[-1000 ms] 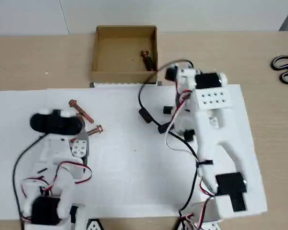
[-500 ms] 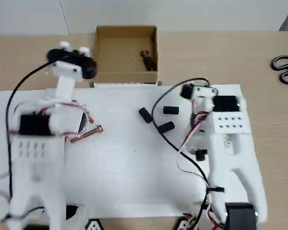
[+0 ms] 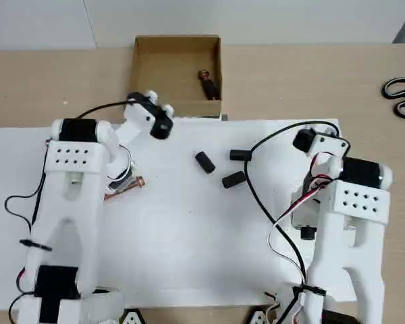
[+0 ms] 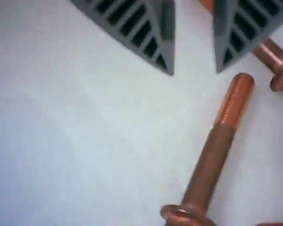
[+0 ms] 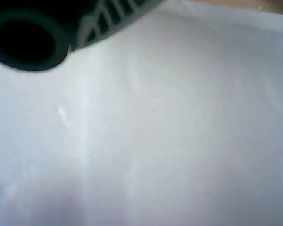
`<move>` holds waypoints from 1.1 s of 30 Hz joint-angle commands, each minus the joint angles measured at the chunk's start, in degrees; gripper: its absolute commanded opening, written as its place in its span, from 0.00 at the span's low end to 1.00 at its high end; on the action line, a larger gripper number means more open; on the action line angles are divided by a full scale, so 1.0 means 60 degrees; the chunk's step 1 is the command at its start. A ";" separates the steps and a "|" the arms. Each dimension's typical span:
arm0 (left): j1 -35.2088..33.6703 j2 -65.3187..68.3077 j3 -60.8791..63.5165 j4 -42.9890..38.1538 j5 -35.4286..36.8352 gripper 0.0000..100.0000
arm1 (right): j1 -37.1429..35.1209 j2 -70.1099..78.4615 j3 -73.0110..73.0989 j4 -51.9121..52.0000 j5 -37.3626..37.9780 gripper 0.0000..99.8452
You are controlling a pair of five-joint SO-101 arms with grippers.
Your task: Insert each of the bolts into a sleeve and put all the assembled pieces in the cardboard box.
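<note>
Copper bolts (image 4: pixel 217 155), black sleeves (image 3: pixel 204 162), brown cardboard box (image 3: pixel 165 77), white sheet (image 3: pixel 189 236), grey ribbed left hand (image 4: pixel 194 70)

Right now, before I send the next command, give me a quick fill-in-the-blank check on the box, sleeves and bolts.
1. The cardboard box holds ___ assembled piece.
2. ___ black sleeves lie loose on the white sheet between the arms.
3. The left gripper is open above copper ___.
4. The scissors lie on the ___ arm's side.
Missing words: one; three; bolts; right.
</note>
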 commanded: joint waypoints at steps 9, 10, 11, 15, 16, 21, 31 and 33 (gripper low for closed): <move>-0.0132 0.0894 -0.0388 -0.0733 -0.0908 0.10 | 0.0139 -0.0300 -0.0029 -0.0081 0.0044 0.00; -0.0132 0.0952 -0.0388 -0.0908 -0.0908 0.11 | 0.0139 -0.0300 -0.0029 -0.0081 0.0029 0.00; -0.0132 0.0996 -0.0388 -0.1026 -0.0908 0.11 | 0.0139 -0.0300 -0.0029 -0.0081 0.0029 0.00; -0.0117 0.1319 -0.0388 -0.1377 -0.1099 0.12 | 0.0139 -0.0300 -0.0029 -0.0081 0.0015 0.00; -0.0117 0.1465 -0.0388 -0.1495 -0.1128 0.12 | 0.0139 -0.0300 -0.0029 -0.0081 0.0015 0.00; -0.0132 0.2256 -0.0388 -0.1905 -0.1172 0.12 | 0.0139 -0.0300 -0.0029 -0.0081 0.0015 0.00; -0.0088 0.3179 -0.0388 -0.2608 -0.1436 0.12 | 0.0139 -0.0300 -0.0029 -0.0081 -0.0029 0.00; -0.0117 0.3458 -0.0388 -0.2681 -0.1436 0.12 | 0.0095 -0.0300 -0.0029 -0.0081 -0.0234 0.00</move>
